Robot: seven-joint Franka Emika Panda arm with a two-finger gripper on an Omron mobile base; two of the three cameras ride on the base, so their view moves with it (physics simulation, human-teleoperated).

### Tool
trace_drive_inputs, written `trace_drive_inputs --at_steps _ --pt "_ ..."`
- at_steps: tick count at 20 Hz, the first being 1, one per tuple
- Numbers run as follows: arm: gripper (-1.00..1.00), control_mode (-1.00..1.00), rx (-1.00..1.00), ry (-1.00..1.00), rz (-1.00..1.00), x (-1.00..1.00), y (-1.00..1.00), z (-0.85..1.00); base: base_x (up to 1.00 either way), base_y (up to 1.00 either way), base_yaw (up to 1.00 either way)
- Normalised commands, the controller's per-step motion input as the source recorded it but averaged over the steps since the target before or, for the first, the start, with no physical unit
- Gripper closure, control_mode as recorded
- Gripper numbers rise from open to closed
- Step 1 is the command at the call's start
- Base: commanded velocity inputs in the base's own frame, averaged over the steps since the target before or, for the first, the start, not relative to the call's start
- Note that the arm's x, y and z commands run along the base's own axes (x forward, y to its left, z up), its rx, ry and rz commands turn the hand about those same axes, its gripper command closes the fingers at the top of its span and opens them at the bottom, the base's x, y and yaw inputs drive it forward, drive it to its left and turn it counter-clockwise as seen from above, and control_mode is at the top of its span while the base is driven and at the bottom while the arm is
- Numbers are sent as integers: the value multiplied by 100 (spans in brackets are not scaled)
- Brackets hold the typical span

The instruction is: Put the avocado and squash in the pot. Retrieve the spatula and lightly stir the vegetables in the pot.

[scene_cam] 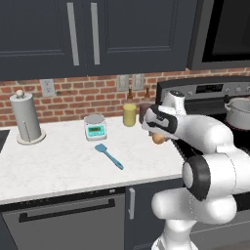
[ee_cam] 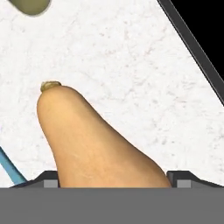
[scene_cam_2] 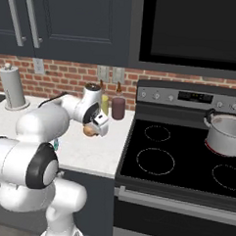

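The tan-orange squash [ee_cam: 96, 144] sits between my gripper's [ee_cam: 113, 179] two finger tips, its narrow neck pointing away over the white counter. Both tips press its wide sides, so the gripper is shut on it. From the base views, the gripper [scene_cam: 157, 133] and squash [scene_cam_2: 90, 131] are low over the counter's right end, beside the stove. I cannot tell whether the squash still touches the counter. The light blue spatula [scene_cam: 108, 156] lies flat on the counter to the left. The steel pot [scene_cam_2: 226, 135] stands on the stove's far right burner. The avocado is out of view.
A small teal-faced scale [scene_cam: 95, 127], a yellow jar [scene_cam: 129, 114] and a dark jar [scene_cam_2: 118, 108] stand along the brick wall. A paper towel holder [scene_cam: 27, 119] is at the far left. The black stovetop [scene_cam_2: 176, 157] lies to the right.
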Motion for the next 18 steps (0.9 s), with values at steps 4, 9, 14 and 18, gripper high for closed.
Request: trace_drive_inputs --at_steps 4,9,14,18 --pt "100 -100 -2 -10 24 -77 6 96 0 0 0" --pt "100 -100 -9 -8 27 -75 21 64 0 0 0" --pt "100 -100 -6 6 17 -24 9 34 0 0 0" --pt "100 -100 0 2 5 -15 0 37 0 0 0"
